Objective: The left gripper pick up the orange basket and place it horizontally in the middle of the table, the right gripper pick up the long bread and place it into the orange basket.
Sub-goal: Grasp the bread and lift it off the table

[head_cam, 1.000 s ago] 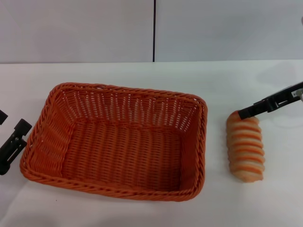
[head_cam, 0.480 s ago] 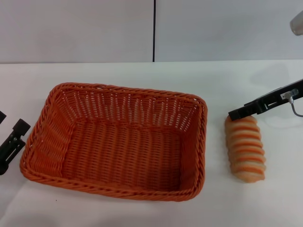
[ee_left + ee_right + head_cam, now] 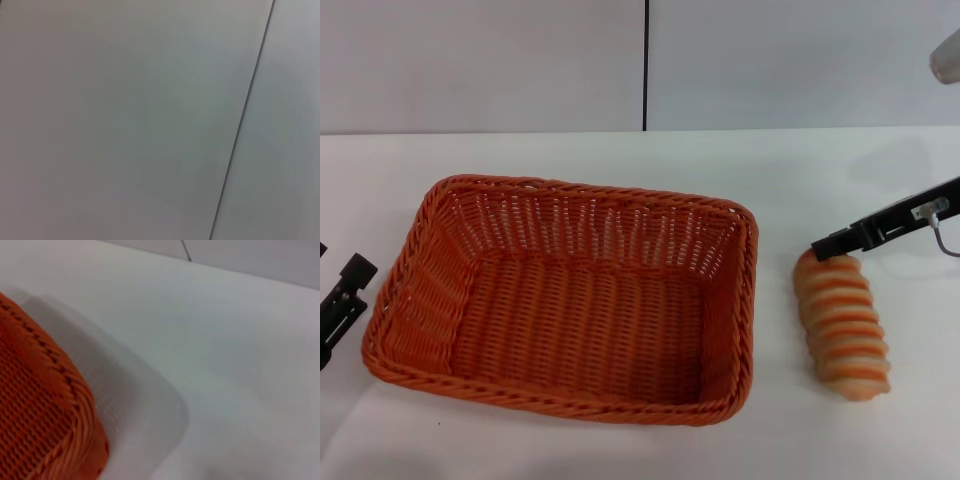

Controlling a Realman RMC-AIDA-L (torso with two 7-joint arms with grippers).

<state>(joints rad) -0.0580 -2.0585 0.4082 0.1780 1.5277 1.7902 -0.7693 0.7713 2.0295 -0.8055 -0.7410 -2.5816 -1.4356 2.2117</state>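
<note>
We saw the right gripper (image 3: 823, 246), grip state unclear, touching the long bread (image 3: 844, 326) at the orange basket's (image 3: 570, 296) three o'clock.

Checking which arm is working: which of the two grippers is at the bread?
The right gripper, the slim black one with a wire loop, is at the long bread's far end. The left gripper sits left of the orange basket.

basket (image 3: 570, 300) mid table (image 3: 620, 150) | bread (image 3: 845, 325) just R, outside it
</note>
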